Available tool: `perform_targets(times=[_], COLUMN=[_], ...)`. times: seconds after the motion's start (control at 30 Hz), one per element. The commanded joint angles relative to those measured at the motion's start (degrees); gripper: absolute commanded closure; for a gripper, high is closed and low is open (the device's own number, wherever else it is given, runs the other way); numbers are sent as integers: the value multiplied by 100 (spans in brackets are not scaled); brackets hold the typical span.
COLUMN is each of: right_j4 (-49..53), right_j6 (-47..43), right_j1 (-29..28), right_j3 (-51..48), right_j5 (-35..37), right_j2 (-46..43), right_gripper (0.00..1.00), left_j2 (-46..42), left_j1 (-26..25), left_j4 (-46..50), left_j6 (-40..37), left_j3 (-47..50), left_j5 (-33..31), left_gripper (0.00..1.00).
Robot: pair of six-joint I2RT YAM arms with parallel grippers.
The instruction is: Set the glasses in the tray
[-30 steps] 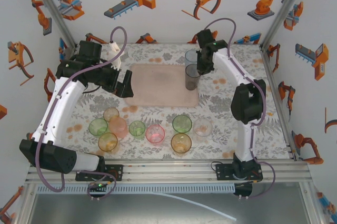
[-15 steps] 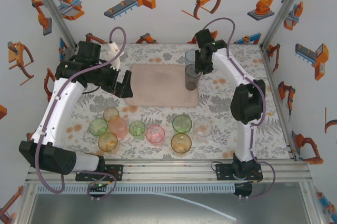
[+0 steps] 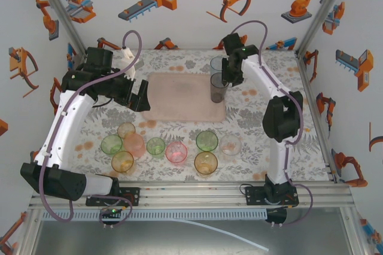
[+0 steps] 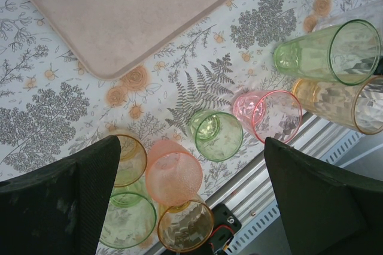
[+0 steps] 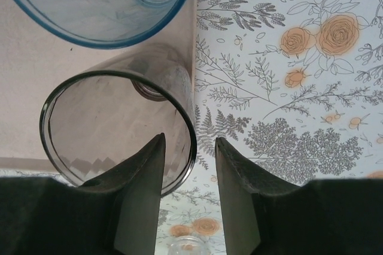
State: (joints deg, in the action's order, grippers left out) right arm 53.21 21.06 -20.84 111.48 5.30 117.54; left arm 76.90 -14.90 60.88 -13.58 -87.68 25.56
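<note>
Grey glass stands upright on the tray, right fingers parted astride its rim, left fingers wide, empty.

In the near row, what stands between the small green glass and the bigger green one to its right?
A pink glass stands between the small green glass and the bigger green glass; the top view shows it.

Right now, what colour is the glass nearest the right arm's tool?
Smoky grey and see-through. That glass shows best in the right wrist view.
</note>
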Motion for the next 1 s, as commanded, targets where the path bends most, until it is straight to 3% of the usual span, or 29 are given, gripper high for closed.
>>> perform_targets(times=[0.0, 0.33, 0.77, 0.97], right_j4=[128, 269, 155, 539], right_j6=[-102, -42, 448, 655], right_j1=[-46, -63, -353, -368], right_j3=[2, -500, -4293, -4920], right_j5=[-88, -222, -398, -509], right_j2=[-526, -1488, -4859, -5941], right_gripper=[60, 60, 60, 56], left_j2=[-149, -230, 155, 480], left_j1=[38, 46, 9, -31], left_j4=[0, 16, -271, -123], left_j6=[21, -39, -155, -148], left_j3=[19, 22, -72, -381], left_j5=[64, -8, -406, -401], left_gripper=[3, 3, 3, 3])
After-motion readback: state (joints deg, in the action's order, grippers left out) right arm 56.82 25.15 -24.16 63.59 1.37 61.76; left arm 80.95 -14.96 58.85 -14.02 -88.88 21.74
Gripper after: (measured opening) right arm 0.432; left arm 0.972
